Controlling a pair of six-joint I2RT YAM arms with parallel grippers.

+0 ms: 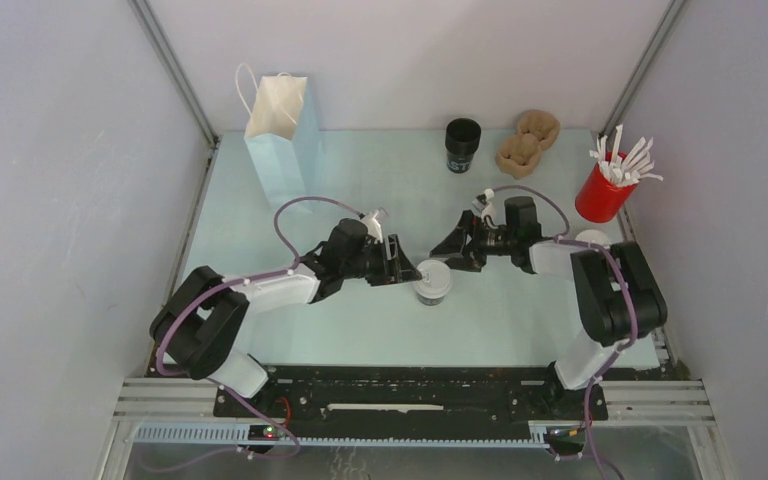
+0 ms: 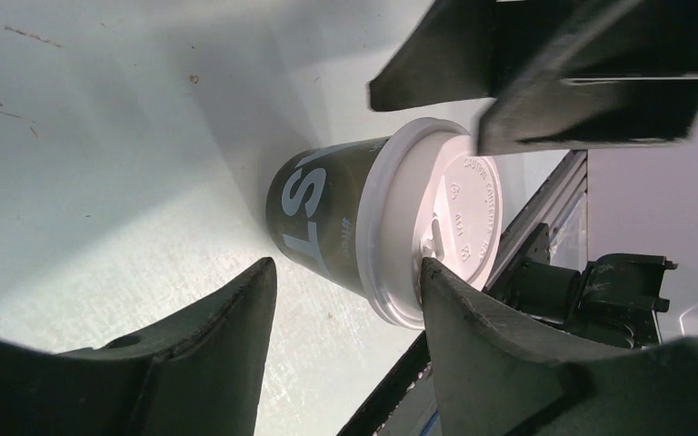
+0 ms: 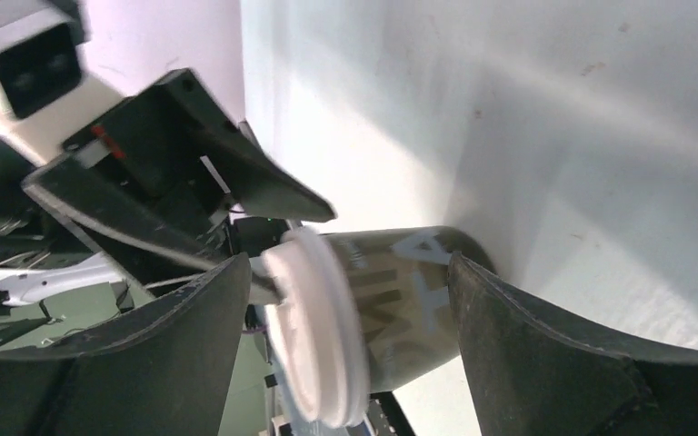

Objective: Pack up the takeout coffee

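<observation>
takeout coffee (image 1: 433, 283) upright on table (image 1: 380, 330), well apart from paper bag (image 1: 280, 135) | left pincer (image 1: 415, 272) bag-side, right pincer (image 1: 448, 258) opposite; left part shut, right still spread | I'd back one off; the other grips below lid (image 2: 463, 209), gently, level

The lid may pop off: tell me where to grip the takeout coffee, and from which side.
Take the takeout coffee by its dark wall below the white lid, coming in level from the left, where the left hand stands. It is upright; the round wall likely takes a squeeze better than the domed lid.
</observation>
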